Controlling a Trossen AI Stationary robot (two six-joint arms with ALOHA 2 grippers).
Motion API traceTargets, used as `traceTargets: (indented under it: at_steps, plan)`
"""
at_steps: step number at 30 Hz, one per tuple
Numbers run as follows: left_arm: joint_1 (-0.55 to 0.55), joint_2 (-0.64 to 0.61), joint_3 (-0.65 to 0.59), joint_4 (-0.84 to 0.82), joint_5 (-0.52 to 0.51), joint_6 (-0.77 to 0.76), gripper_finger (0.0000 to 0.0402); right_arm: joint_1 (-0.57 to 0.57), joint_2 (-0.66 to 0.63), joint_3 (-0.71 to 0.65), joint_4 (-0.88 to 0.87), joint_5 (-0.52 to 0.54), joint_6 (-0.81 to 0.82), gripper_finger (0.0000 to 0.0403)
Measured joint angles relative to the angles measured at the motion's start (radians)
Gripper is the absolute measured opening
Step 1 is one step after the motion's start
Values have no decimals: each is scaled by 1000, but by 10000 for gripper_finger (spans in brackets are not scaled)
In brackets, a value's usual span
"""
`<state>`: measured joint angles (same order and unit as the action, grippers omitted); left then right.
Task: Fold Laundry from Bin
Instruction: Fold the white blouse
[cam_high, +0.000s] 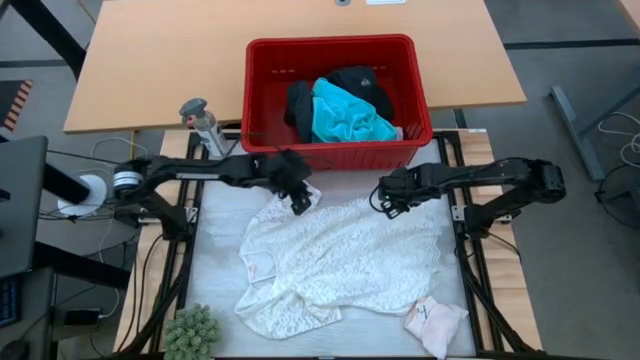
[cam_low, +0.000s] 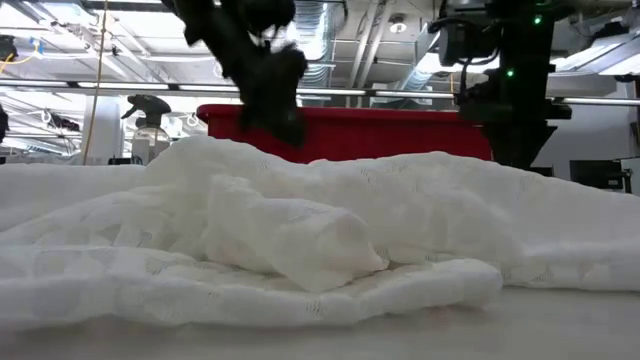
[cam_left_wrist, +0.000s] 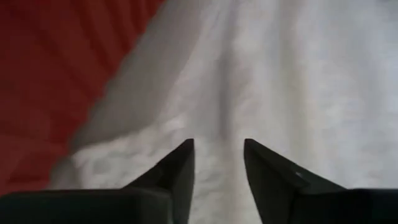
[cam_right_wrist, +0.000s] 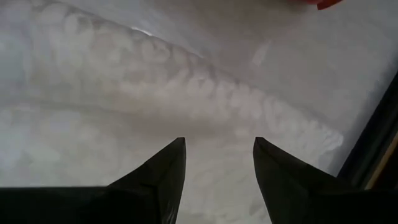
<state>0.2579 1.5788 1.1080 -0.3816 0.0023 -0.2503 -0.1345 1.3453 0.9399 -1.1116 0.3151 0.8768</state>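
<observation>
I count one white lacy top (cam_high: 345, 262) spread on the mat, one small pink-white piece (cam_high: 436, 322) at its near right corner, and one red bin (cam_high: 338, 62) holding two garments (one turquoise shirt (cam_high: 345, 115), one black clothing (cam_high: 362, 82)). My left gripper (cam_high: 299, 205) and right gripper (cam_high: 384, 207) both hover released above the top's far edge, gripping nothing.

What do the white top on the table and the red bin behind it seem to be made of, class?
White top: soft, matte lace-like fabric, judging by its patterned openwork texture and limp folds. Red bin: apparently rigid moulded plastic with a slight sheen, given its smooth walls and thick, even rim.
</observation>
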Motion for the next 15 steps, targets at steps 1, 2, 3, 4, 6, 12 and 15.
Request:
traceTargets:
  at_steps: [1,2,3,4,6,12,15]
  plan:
    - [10,20,0,-18,-1,5,152,-4,0,-7,0,0,-5,212]
    - [18,38,0,-30,-3,6,164,-10,0,-15,2,0,-10,212]
    - [26,54,0,-47,-8,4,176,-15,0,-23,0,0,-11,212]
    - [31,69,0,-61,-13,1,187,-21,0,-33,2,1,-14,212]
    - [44,100,0,-70,-19,-10,205,-37,0,-53,14,0,-21,212]
    - [57,143,-1,-139,-145,-60,225,-74,-5,-122,132,-5,-39,212]
    - [53,143,-1,-130,-217,-75,226,-96,-6,-145,186,-6,-63,212]
